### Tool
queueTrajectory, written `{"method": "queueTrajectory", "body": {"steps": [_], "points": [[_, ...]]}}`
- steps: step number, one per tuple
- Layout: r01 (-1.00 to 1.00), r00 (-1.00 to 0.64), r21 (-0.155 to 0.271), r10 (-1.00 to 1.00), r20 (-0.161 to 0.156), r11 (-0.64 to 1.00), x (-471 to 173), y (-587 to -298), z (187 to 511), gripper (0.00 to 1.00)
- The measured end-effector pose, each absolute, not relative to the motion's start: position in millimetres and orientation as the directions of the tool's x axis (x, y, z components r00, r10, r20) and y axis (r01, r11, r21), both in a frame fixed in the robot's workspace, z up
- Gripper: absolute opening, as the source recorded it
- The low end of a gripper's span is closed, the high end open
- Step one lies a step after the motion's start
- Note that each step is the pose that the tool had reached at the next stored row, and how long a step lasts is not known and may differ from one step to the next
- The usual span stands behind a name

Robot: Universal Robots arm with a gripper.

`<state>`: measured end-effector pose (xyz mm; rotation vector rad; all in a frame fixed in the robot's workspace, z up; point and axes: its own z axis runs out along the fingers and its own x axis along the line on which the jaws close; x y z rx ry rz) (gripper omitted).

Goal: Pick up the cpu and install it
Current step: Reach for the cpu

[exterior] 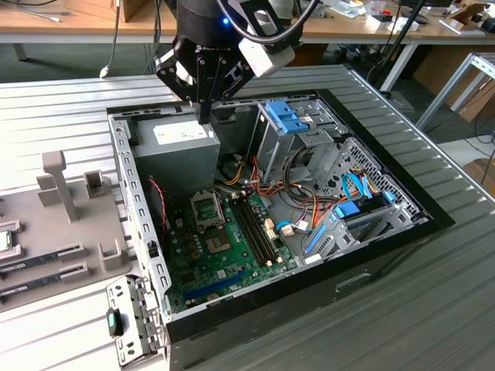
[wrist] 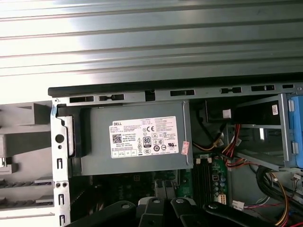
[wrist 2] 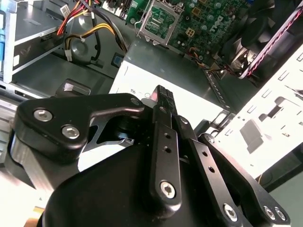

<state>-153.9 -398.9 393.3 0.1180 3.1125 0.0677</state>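
While the cpu (exterior: 4,241) is parked on the grey parts tray (exterior: 46,232) at the exterior view's left edge, well apart from the gripper (exterior: 205,116), fingers (wrist 2: 163,101) pinched together on nothing, held over the power supply (exterior: 174,147), metal-framed socket (exterior: 207,207) on the motherboard (exterior: 224,251), blue drive cage (exterior: 290,120) rightmost.

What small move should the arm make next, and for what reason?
Probably a short travel toward the exterior view's left, in the direction of the cpu lying on the grey tray. The gripper hangs shut over the power supply with nothing seen in it, and the socket looks unfilled.
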Motion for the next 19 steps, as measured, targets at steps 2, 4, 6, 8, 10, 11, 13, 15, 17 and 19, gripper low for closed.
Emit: {"method": "queueTrajectory", "body": {"steps": [2,4,6,8,10,11,13,15,17,19], "points": [[0.075,-0.997,0.044,0.076,-0.024,0.996,-155.1,-398.9,393.3,0.11],[0.075,-0.997,0.044,0.076,-0.024,0.996,-156.4,-398.9,393.3,0.11],[0.075,-0.997,0.044,0.076,-0.024,0.996,-158.0,-398.9,393.3,0.11],[0.075,-0.997,0.044,0.076,-0.025,0.996,-159.0,-398.9,393.3,0.11],[0.075,-0.997,0.044,0.076,-0.024,0.996,-160.3,-398.9,393.3,0.11],[0.075,-0.997,0.044,0.076,-0.024,0.996,-160.6,-398.9,393.3,0.11],[0.075,-0.997,0.044,0.076,-0.024,0.996,-161.8,-398.9,393.3,0.11],[0.075,-0.997,0.044,0.076,-0.024,0.996,-162.8,-398.9,393.3,0.11],[0.075,-0.997,0.044,0.076,-0.024,0.996,-164.1,-398.9,393.3,0.11],[0.075,-0.997,0.044,0.076,-0.024,0.996,-165.8,-398.9,393.3,0.11]]}}
